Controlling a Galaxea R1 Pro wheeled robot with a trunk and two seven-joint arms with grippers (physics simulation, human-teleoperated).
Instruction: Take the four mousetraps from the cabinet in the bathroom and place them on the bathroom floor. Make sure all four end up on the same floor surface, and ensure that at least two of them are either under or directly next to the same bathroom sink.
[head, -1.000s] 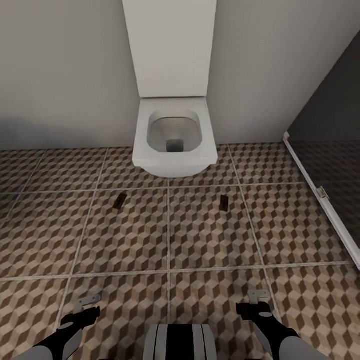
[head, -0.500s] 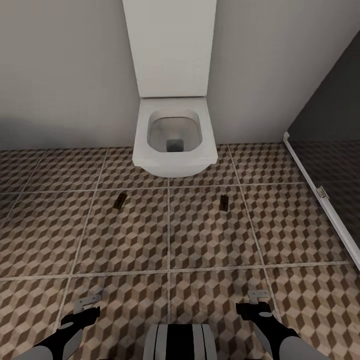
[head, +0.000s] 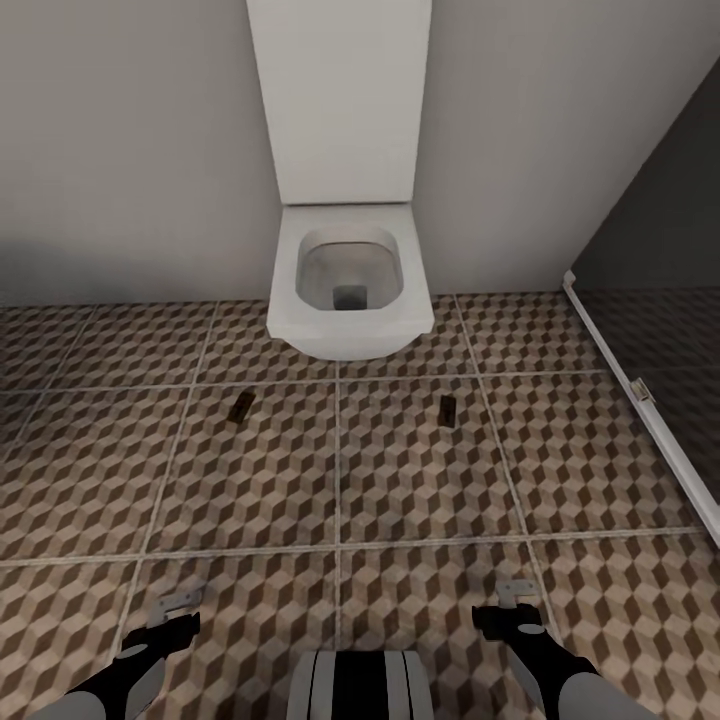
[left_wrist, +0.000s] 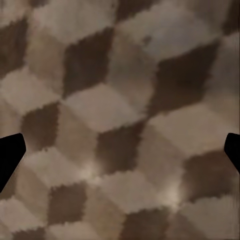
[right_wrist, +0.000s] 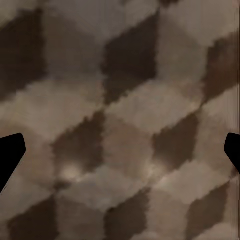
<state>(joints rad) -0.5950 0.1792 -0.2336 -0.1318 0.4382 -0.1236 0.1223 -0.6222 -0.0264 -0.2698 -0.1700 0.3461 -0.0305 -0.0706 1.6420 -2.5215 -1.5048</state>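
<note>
- Mousetraps, two counted: one mousetrap (head: 240, 406) lies flat on the bathroom floor (head: 420, 490) ahead of the toilet's left corner, tilted slightly; a second mousetrap (head: 448, 410) lies flat ahead of the right corner, well apart from the first. Both rest on the cube-patterned tiles, each on its own tile.
- Toilet (head: 348, 290), one: white, wall-hung, bowl uncovered, with a white panel rising behind it.
- Dark partition (head: 660, 300), one, with a white lower rail, at the right.
- Left gripper (head: 172, 612): low over the tiles, fingers spread wide, nothing between them; its wrist view shows bare tile between two dark fingertips (left_wrist: 10, 155).
- Right gripper (head: 516, 600): likewise spread wide and empty, above the floor.
</note>
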